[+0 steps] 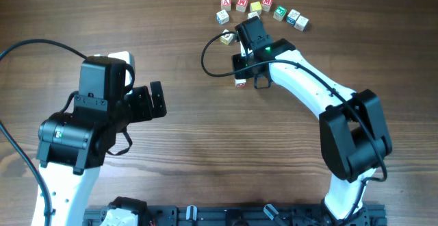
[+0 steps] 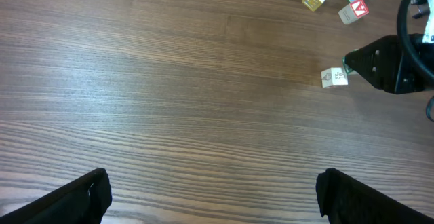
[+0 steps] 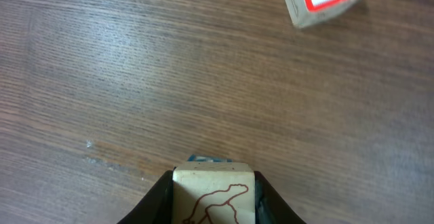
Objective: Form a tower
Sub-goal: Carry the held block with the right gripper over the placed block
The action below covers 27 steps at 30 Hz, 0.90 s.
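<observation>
Overall, brown wood-grain table carries letter cubes; right jaws pinch one.

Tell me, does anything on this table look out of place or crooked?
Nothing spilled or broken. One yellowish cube sits alone and askew, apart from the curved row of cubes. The right gripper pinches a pale cube with red print.

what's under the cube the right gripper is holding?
Only a thin bluish edge peeks out beyond the held cube in the right gripper, then bare table. What it belongs to, and any contact below, is covered by the cube.
</observation>
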### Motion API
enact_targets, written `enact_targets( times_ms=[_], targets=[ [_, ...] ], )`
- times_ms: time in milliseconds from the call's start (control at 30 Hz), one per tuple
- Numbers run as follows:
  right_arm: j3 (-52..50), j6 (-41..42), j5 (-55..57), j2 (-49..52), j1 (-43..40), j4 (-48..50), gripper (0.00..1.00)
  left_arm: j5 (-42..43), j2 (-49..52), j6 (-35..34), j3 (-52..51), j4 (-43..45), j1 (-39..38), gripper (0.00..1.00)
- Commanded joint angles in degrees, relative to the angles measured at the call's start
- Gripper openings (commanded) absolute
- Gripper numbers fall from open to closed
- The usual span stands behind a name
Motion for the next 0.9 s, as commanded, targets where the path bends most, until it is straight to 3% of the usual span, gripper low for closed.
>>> enact_targets(
  times_ms=[0, 100, 300, 867],
  targets=[
    [0.59, -1.88, 2.23, 1.60, 1.62, 0.42, 0.04, -0.74, 0.07, -0.48, -0.31, -0.04, 0.02, 1.00],
    [0.48, -1.73, 2.32, 1.68, 3.02, 0.33, 0.04, -0.74, 0.07, -0.48, -0.31, -0.04, 0.02, 1.00],
    [0.33, 6.47, 9.33, 1.92, 3.91, -0.96, 0.04, -0.74, 0.07, -0.48, -0.31, -0.04, 0.02, 1.00],
    [-2.56, 8.83, 8.81, 1.97, 4.72, 0.28, 0.04, -0.74, 0.07, -0.48, -0.31, -0.04, 0.02, 1.00]
  ],
)
